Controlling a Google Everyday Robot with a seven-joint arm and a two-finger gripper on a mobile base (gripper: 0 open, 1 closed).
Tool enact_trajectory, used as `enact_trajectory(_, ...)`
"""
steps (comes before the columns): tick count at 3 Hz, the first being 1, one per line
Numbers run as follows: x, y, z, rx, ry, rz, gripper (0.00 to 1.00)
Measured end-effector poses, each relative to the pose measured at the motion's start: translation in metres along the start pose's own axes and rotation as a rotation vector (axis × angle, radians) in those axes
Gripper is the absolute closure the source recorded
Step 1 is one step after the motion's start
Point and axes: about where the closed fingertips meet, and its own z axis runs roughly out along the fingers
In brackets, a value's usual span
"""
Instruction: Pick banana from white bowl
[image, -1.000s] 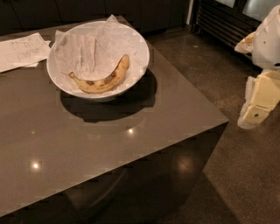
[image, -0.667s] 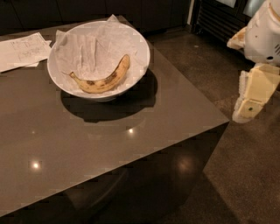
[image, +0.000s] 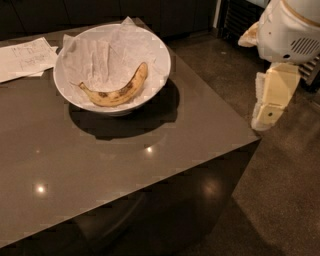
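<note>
The banana (image: 116, 90), yellow with brown-black spots, lies curved inside the white bowl (image: 161, 62), stem end to the left. The bowl is lined with crumpled white paper and stands at the back of the dark table (image: 125, 165). My gripper (image: 265, 111), cream-coloured, hangs off the table's right edge, well to the right of the bowl and far from the banana. It holds nothing that I can see.
Flat white paper sheets with writing (image: 25, 59) lie at the table's back left. The table's right edge is just left of the gripper, and the front corner is just below its finger tips. Dark floor lies to the right, and a dark grille (image: 235, 20) stands at the back right.
The gripper and arm have moved left toward the table's right edge. The bowl and banana have not moved.
</note>
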Motion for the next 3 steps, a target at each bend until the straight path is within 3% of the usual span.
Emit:
enact_trajectory(1, 0.003, 0.001, 0.0, 0.007, -0.007, 0.005, 0.0)
enact_trajectory(2, -0.012, -0.019, -0.005, 0.043, -0.056, -0.03, 0.0)
enact_trajectory(3, -0.035, -0.043, -0.009, 0.058, -0.086, -0.102, 0.0)
